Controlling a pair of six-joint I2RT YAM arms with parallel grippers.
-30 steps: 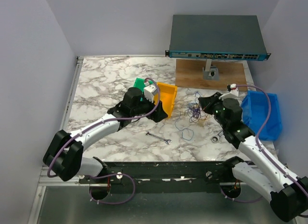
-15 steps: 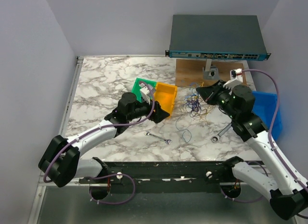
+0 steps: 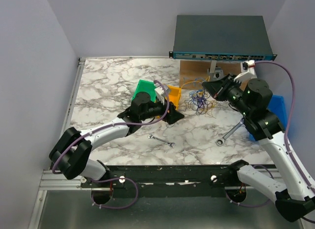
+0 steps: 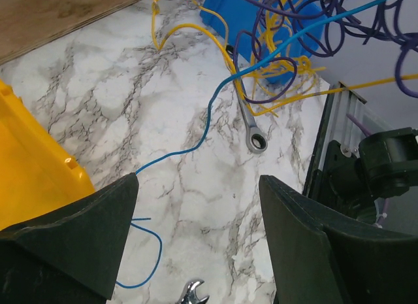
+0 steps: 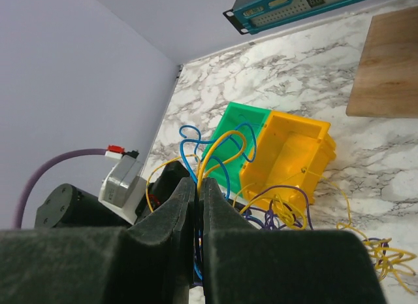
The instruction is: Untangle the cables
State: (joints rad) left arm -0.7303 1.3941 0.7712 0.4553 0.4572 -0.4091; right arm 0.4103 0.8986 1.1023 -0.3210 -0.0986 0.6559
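The cables [image 3: 198, 102] are a bunch of thin yellow, blue and purple wires hanging above the marble table [image 3: 108, 86], right of the yellow bin [image 3: 173, 93]. My right gripper [image 3: 206, 86] is raised over them. In the right wrist view, the right gripper [image 5: 198, 183] is shut on yellow and blue cable loops [image 5: 215, 147], with purple wires [image 5: 281, 212] dangling below. My left gripper [image 3: 176, 115] is held well above the table beside the yellow bin, left of the bunch. In the left wrist view, the left gripper [image 4: 196, 238] is open over bare marble, and a blue cable [image 4: 209, 114] trails from the bunch to the table.
A green bin [image 3: 143, 86] adjoins the yellow bin. A blue bin [image 3: 275, 103] sits at the right edge. A ratchet wrench [image 3: 230, 133] and a small spanner [image 3: 162, 141] lie near the front. A network switch [image 3: 221, 37] stands above a wooden board [image 3: 197, 74] at the back.
My right gripper has risen and moved toward the back, lifting the cables off the table. My left gripper has shifted right, closer to the bunch.
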